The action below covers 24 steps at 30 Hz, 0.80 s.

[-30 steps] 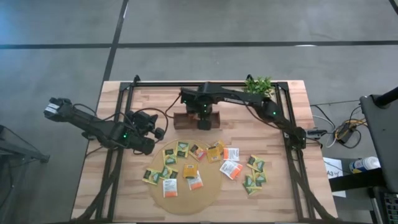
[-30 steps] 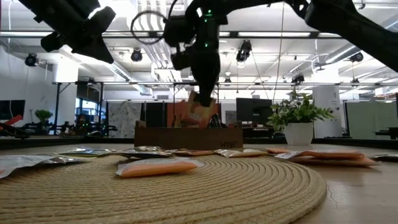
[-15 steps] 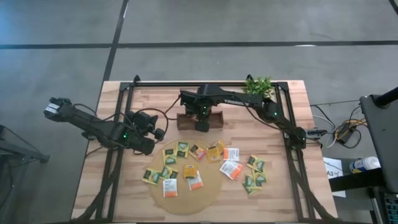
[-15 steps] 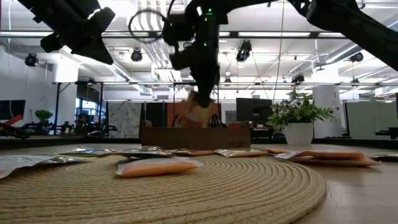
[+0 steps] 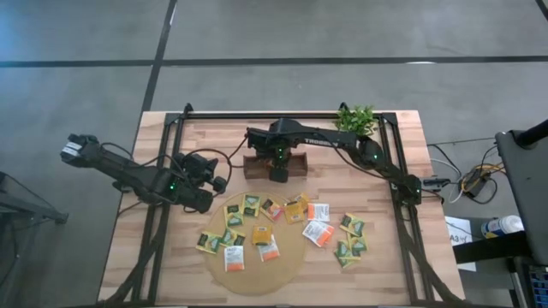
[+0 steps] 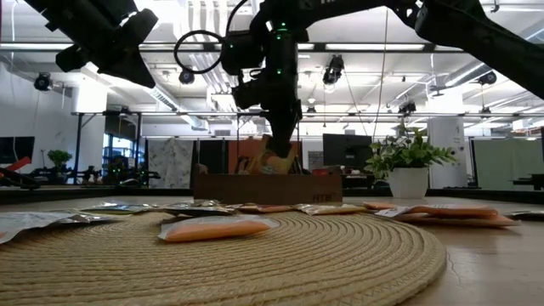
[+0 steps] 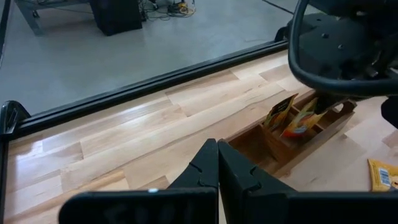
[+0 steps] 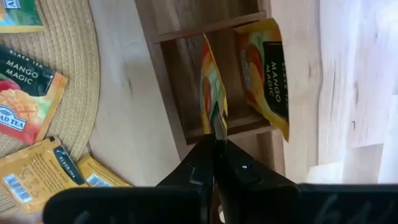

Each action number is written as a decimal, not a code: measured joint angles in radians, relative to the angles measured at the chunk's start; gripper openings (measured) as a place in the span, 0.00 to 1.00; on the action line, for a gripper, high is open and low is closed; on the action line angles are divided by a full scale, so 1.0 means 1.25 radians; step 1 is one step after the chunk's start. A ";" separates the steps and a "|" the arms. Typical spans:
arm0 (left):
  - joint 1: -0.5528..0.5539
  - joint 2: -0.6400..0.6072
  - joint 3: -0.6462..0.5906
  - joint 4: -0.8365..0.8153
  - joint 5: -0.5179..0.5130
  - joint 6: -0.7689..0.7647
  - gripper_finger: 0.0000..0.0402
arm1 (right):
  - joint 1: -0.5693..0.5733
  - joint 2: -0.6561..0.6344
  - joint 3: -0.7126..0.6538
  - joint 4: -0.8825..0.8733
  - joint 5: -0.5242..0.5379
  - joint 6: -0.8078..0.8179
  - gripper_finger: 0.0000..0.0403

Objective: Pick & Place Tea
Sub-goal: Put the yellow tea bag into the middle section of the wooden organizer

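1. The left pincer (image 5: 202, 198) waits above the left part of the worktop (image 5: 163, 265), beside the mat (image 5: 257, 275). Its fingers are pressed together and hold nothing.
2. On the mat and to its right about fifteen sachets (image 5: 234, 257) lie flat and loose. They are not sorted yet, so I judge that most of the task is left.
3. The right pincer (image 5: 279, 174) hangs over the tray (image 5: 249, 167) at the back of the worktop. It is clamped on the edge of one orange sachet (image 8: 211, 93), which stands upright and partly inside a compartment.
4. A second mango sachet (image 8: 266, 74) already stands in the tray, just beside the held one.
5. The plant (image 5: 356, 119) stands at the back right, well apart from the work.
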 joint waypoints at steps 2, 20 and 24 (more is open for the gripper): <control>0.000 0.000 0.000 0.000 0.000 0.000 0.00 | 0.000 0.000 -0.005 0.004 0.000 0.000 0.02; 0.000 0.000 0.000 0.000 0.000 0.000 0.00 | 0.001 0.000 -0.031 0.097 0.019 0.007 0.04; 0.000 0.000 0.000 0.000 0.000 0.000 0.00 | 0.001 0.000 -0.031 0.111 0.029 0.012 0.10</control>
